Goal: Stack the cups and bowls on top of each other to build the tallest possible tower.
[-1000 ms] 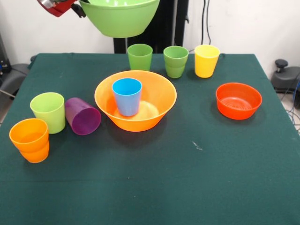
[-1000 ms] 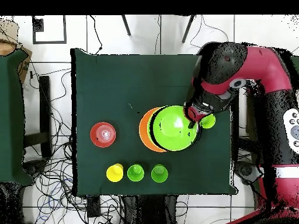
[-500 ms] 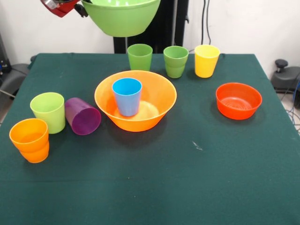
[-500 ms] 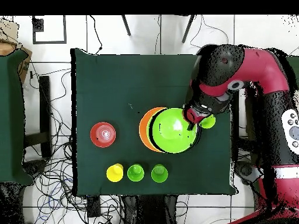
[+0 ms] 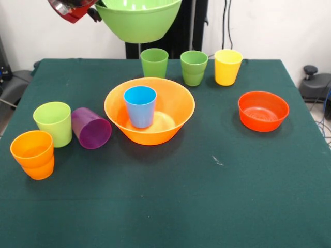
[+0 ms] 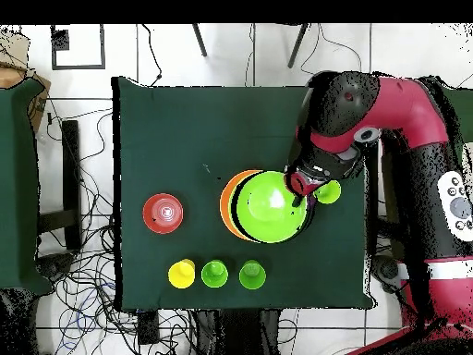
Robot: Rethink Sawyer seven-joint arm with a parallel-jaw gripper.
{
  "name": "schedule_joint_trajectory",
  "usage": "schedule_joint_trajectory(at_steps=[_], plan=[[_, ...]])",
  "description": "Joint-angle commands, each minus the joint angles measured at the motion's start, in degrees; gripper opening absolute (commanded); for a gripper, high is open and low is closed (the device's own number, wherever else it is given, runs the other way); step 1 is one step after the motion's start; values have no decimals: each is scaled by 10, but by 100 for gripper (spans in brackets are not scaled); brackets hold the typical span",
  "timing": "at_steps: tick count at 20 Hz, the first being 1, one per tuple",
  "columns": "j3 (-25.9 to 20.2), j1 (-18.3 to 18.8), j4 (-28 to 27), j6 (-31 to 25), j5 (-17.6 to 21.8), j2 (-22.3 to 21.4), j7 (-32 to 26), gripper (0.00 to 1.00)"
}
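three bowls [image 5: 149,111], seven cups [image 5: 140,106]

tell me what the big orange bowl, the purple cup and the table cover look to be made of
Orange bowl: probably plastic, smooth and glossy, with soft highlights on its inner wall and an even, thin rim.
Purple cup, lying on its side: likely the same sort of plastic, though duller, with only a faint sheen.
Table cover: seems to be dark green cloth or felt, matte and without reflections.

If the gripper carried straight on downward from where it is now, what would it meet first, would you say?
Probably the rim of the large orange bowl, which sits beneath the lime-green bowl held at the gripper; depth is uncertain.
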State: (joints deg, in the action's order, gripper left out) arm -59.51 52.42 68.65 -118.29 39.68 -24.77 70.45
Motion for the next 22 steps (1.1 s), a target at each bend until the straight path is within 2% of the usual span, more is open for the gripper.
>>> schedule_joint_trajectory(at_steps=[1,9,17,22], plan=[[39,-32,-26,8,45,48,-163,0],[35,-36,-45,8,46,62,-169,0],[19,-12,-35,22,36,64,-198,0],[12,-13,-54,12,24,71,-201,0]])
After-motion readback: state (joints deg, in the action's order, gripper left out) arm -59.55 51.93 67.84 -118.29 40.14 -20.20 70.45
